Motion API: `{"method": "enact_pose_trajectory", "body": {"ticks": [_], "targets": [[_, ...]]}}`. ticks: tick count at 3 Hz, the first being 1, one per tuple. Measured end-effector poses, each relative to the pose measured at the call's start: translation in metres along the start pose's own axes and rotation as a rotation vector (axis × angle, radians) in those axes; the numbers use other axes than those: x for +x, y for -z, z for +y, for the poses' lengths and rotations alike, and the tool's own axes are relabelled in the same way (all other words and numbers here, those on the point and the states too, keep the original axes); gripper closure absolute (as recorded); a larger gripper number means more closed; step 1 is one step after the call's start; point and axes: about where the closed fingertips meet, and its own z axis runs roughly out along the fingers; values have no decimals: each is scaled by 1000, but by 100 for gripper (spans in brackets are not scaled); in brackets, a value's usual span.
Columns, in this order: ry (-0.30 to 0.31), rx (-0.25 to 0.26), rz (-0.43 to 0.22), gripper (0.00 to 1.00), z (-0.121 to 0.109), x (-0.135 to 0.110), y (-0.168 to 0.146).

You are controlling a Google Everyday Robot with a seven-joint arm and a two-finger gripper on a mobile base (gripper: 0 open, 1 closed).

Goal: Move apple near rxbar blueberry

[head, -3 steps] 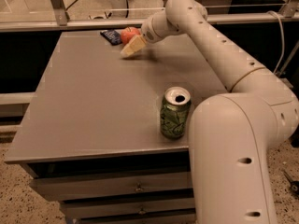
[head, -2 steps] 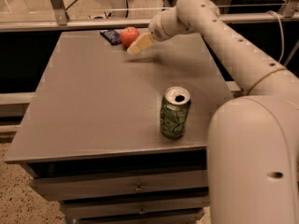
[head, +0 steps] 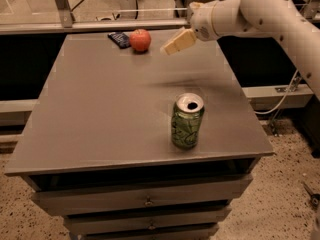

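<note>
Camera view looks down across a grey table (head: pixel 100 114) with drawers (head: pixel 145 201) under its front edge. The apple (head: pixel 140 39) sits upright on the tabletop near the far edge. The dark blue bar (head: pixel 119 39) lies flat just beside it, so close that I cannot tell whether the two touch or have a sliver of table between them. The gripper (head: pixel 177 42) hangs in the air above the far part of the table, on the side of the apple away from the bar. It is near the fruit but clearly apart from it, and it carries nothing. Whether it is open or closed cannot be told from this angle, since it shows only as one pale wedge at the end of the white arm (head: pixel 260 14). A green can (head: pixel 187 121) stands upright nearer the front of the table, well apart from both the apple and the bar, and looks to play no part in the job. Judging from how things lie, the task seems done or as good as done: the apple rests on the table right next to the bar, free of the gripper and not rolling as far as one picture can show. What may be left is only for the arm to draw clear without knocking the apple, or the can below its path.
</note>
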Motion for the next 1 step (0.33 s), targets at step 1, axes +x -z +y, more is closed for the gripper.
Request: {"method": "enact_pose_trajectory", "body": {"ticks": [1], "targets": [[33, 12, -17, 0, -3, 4, 24]]}}
